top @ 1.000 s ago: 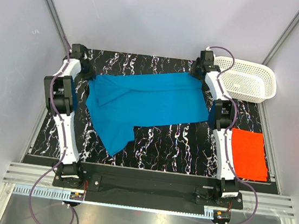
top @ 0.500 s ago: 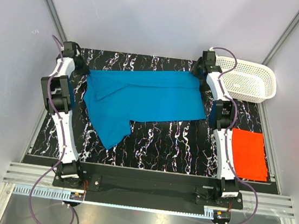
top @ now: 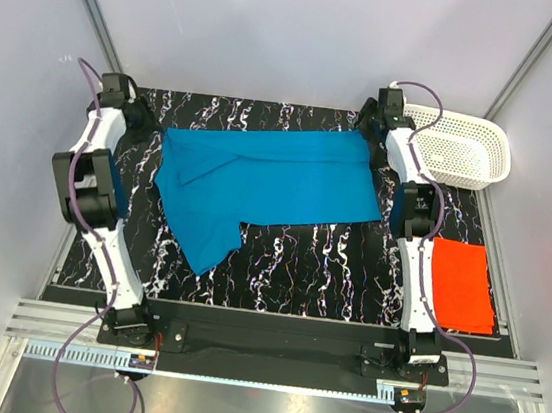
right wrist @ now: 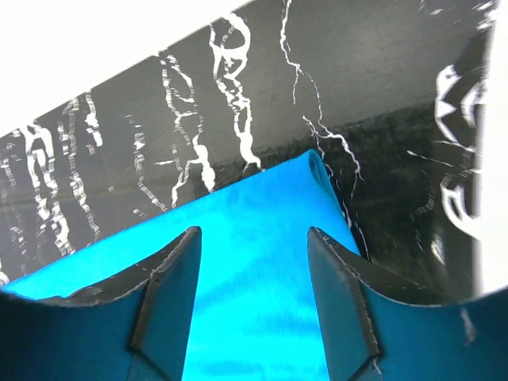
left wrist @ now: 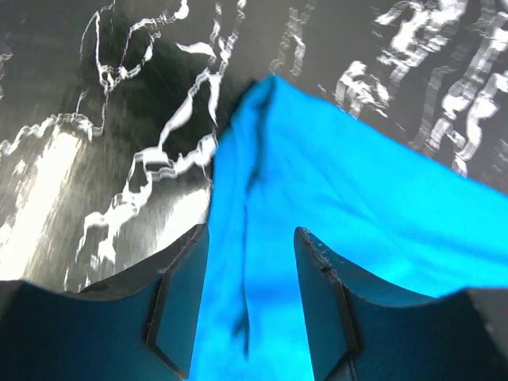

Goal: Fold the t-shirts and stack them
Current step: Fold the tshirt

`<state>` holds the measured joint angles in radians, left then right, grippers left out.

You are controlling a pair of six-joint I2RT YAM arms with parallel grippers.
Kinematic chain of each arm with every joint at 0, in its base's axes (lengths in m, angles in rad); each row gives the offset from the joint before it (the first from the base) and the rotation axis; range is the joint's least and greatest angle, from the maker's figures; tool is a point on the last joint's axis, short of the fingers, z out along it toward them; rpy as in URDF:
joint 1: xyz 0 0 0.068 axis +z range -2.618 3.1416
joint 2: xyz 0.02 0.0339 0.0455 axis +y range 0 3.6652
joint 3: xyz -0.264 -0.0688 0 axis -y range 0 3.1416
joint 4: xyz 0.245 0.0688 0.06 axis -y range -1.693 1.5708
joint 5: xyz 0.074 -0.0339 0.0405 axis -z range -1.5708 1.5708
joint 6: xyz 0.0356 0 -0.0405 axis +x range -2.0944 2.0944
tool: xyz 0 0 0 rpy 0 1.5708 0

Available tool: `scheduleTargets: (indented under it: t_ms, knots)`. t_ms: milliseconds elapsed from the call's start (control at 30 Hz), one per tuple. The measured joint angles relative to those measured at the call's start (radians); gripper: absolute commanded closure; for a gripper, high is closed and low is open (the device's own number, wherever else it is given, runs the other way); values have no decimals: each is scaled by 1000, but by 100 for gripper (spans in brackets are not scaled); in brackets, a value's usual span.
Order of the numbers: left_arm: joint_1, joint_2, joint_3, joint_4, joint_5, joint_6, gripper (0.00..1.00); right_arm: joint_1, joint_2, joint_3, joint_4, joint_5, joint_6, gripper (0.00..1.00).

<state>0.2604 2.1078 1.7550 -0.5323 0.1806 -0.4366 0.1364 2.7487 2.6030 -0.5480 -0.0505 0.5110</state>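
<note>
A bright blue t-shirt (top: 269, 181) lies spread across the black marbled table (top: 329, 263), with one part trailing toward the near left. My left gripper (top: 153, 127) is at the shirt's far left corner. Its jaws (left wrist: 252, 232) stand open, and blue cloth (left wrist: 357, 214) lies slack between and below them. At the far right corner my right gripper (top: 368, 134) is also open (right wrist: 254, 232) over the blue cloth (right wrist: 254, 262), not pinching it. An orange-red t-shirt (top: 460, 285) lies folded flat at the table's near right.
A white perforated basket (top: 456, 176) stands at the far right corner, just beyond the right arm. Metal frame posts and pale walls close in the table on the left, right and back.
Both grippers have opened and let go of the blue shirt's far corners. The left arm has swung out to the left and back. The shirt has settled flatter on the table.
</note>
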Motion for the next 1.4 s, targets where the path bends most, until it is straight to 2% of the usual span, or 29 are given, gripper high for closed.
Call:
scheduleTargets:
  t_ms: [233,500,700,967,1167,1400]
  knots:
    - [-35,-236,-225,12,9,11,46,-1,-129,-50,-40,2,-37,35]
    - [-116,-273,-384,3,37,22,42,34,-241,-143,-49,-80,-5,38]
    - [-131,-273,-440,8,48,22,42,125,-295,-277,-54,-153,17,40]
    - [-135,-273,-473,11,48,29,50,204,-326,-424,-58,-233,33,47]
    - [-135,-270,-473,32,48,29,53,211,-327,-449,-47,-259,50,57]
    - [-135,-201,-450,44,53,25,53,241,-328,-449,-13,-285,79,59]
